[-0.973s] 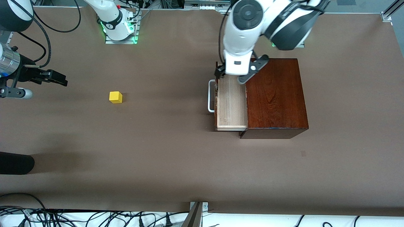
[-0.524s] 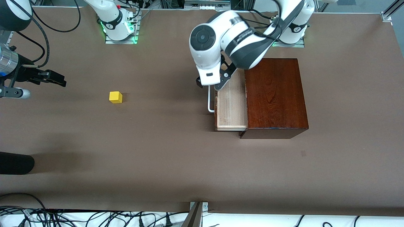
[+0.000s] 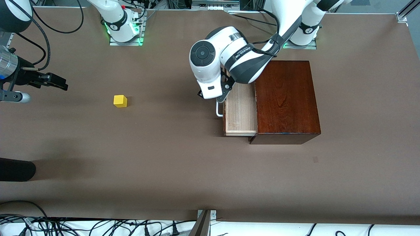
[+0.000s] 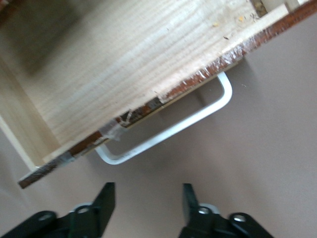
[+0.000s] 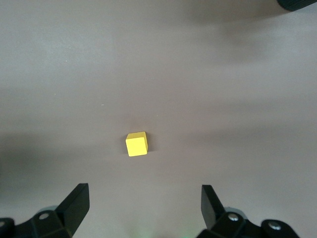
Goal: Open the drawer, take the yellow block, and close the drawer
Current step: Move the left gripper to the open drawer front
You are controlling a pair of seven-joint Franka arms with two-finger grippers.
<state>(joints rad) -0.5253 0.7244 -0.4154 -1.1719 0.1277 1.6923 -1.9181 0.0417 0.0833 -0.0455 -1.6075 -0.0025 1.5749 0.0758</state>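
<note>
The drawer (image 3: 240, 109) stood open from the box (image 3: 286, 101). The left gripper (image 4: 146, 206), jaws partly open and empty, hung before the handle (image 4: 171, 134). The right gripper (image 5: 143, 206), jaws wide, hovered over the yellow block (image 3: 120, 101), alone on the bench (image 3: 164, 157) toward the right arm's end.

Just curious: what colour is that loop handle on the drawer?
White; the handle on the drawer shows best in the left wrist view.
</note>
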